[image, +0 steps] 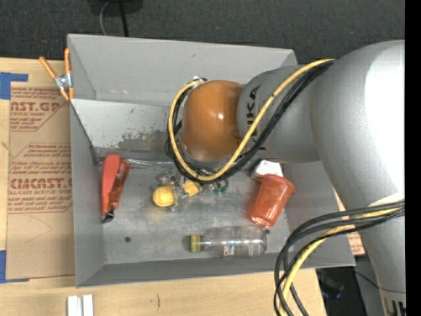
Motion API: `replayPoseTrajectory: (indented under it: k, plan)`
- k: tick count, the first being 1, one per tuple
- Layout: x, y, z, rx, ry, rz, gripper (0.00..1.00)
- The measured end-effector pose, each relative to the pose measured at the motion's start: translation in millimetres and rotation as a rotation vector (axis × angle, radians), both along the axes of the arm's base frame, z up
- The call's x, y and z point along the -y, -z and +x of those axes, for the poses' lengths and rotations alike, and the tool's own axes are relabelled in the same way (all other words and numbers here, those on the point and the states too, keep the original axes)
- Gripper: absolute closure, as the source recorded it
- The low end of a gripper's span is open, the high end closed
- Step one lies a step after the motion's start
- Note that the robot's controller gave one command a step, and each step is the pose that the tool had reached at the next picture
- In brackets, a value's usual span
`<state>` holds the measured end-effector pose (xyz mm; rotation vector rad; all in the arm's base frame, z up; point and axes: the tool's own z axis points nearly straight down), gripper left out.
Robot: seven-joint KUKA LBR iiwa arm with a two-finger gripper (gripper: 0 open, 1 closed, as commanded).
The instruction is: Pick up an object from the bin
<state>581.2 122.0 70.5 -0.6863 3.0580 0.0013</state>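
my claw (189, 184) hangs low just beside the yellow ball (163, 197), probably lining up a grab; apart or together, i cannot tell.

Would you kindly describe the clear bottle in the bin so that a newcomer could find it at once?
Start at the grey metal bin and look along its floor's lower edge in the view. The clear bottle lies there on its side, just below the red cup. It alone is see-through, with its cap pointing left.
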Motion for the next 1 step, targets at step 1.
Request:
replayPoseTrajectory:
  k: [1]
  plan:
    - [0.0,-1.6,-0.5,-0.001,0.0,0.0,1.0]
